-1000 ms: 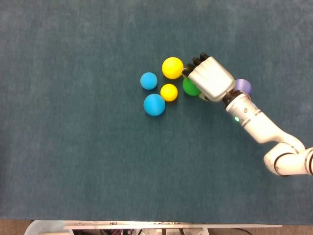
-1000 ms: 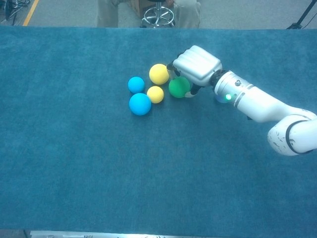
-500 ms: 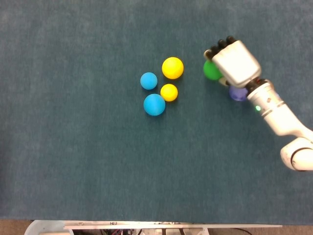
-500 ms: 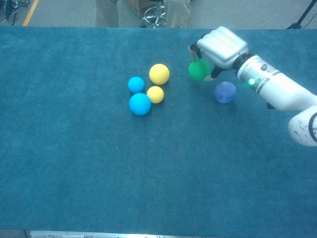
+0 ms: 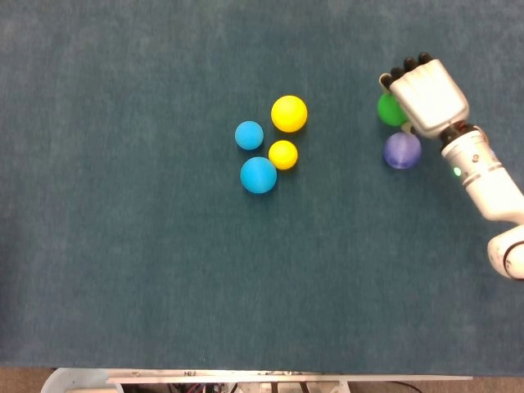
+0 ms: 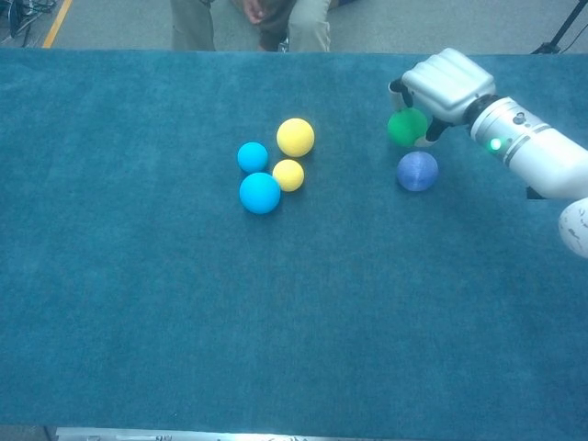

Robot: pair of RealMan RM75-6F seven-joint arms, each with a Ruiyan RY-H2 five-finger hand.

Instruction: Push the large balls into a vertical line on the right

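My right hand (image 5: 427, 97) is at the far right of the blue-green cloth, curled over a large green ball (image 5: 388, 110) and holding it between fingers and thumb; in the chest view the thumb covers the green ball's (image 6: 405, 127) lower right edge. Just below it lies a large purple ball (image 5: 402, 151), apart from the hand. A large yellow ball (image 5: 289, 113) and a large blue ball (image 5: 258, 174) sit in the middle cluster. My left hand shows in neither view.
A small blue ball (image 5: 249, 135) and a small yellow ball (image 5: 282, 154) lie between the two large middle ones, close together. The right forearm (image 5: 485, 176) slants down to the right edge. A person's legs (image 6: 248, 23) stand beyond the table's far edge.
My right hand has carried the green ball from beside the middle cluster to the right and farther away, ending above the purple ball, which now lies uncovered.
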